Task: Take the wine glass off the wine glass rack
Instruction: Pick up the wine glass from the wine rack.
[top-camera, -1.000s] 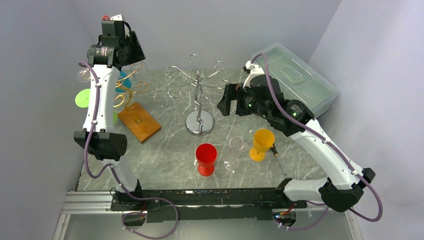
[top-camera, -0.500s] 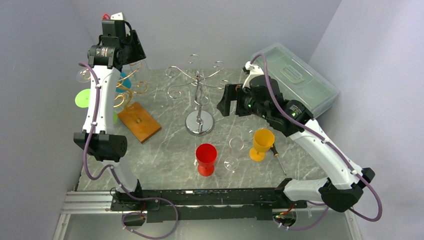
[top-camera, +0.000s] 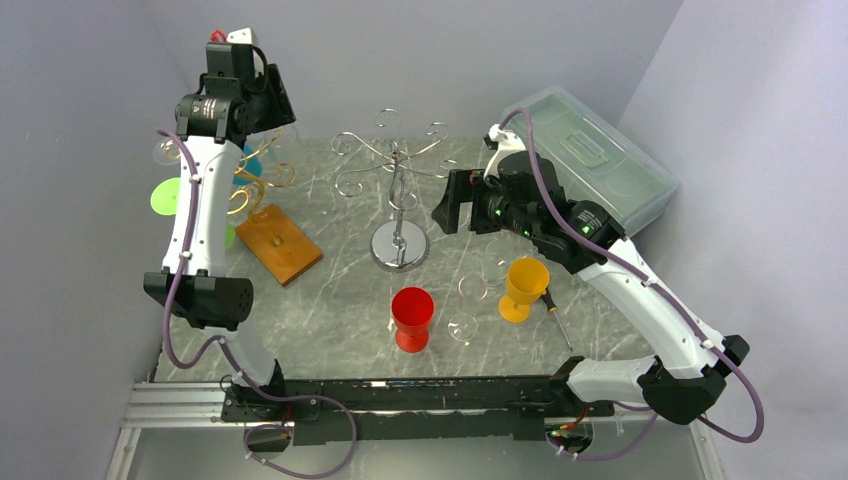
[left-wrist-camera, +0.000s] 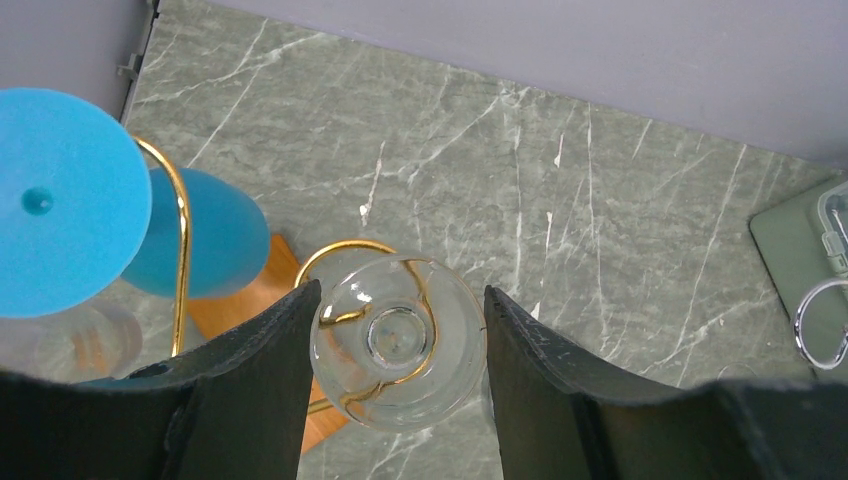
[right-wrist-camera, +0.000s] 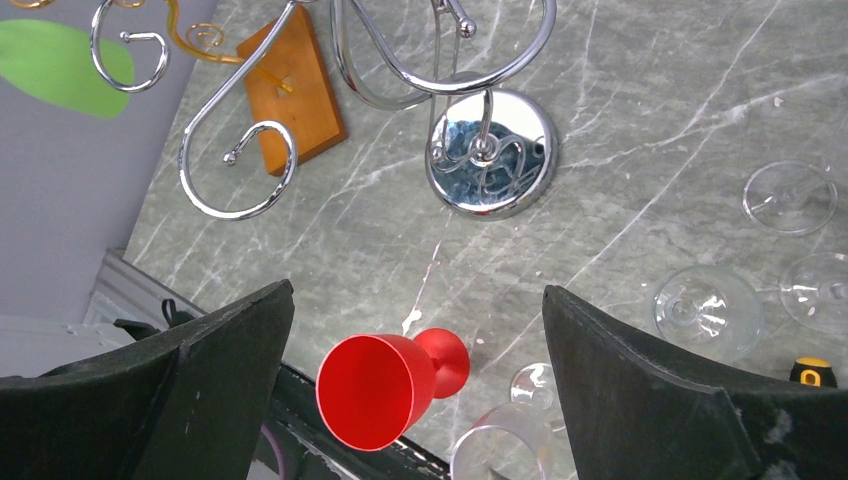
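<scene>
At ten o'clock on the table (top-camera: 330, 300), high over the far left corner, the left gripper (left-wrist-camera: 402, 298) is clamped on a clear wine glass (left-wrist-camera: 397, 340). In the left wrist view the glass is seen end on, with the fingers (left-wrist-camera: 255, 390) pressing its bowl from nine and three o'clock. Wire of the gold rack (top-camera: 262, 185) shows behind and through the glass. Whether glass and wire touch, I cannot tell. The rack's wooden base (top-camera: 278, 243) sits on the table below. A blue glass (left-wrist-camera: 70, 200) hangs from the gold wire at nine o'clock of the held glass. In the top view a green glass (top-camera: 165, 197) and another clear one (top-camera: 165, 150) show on the rack's nine o'clock side.

The right gripper (right-wrist-camera: 417, 300) hangs in the air with its jaws wide apart and nothing between them, just at three o'clock of the chrome rack (top-camera: 399, 245) in mid-table. At six o'clock of the chrome base stands a red cup (top-camera: 412, 312), and at four o'clock a yellow cup (top-camera: 524, 280). One clear glass sits between the cups. A screwdriver (top-camera: 556, 310) lies just at three o'clock of the yellow cup. A lidded box (top-camera: 595, 160) fills the two o'clock corner.
</scene>
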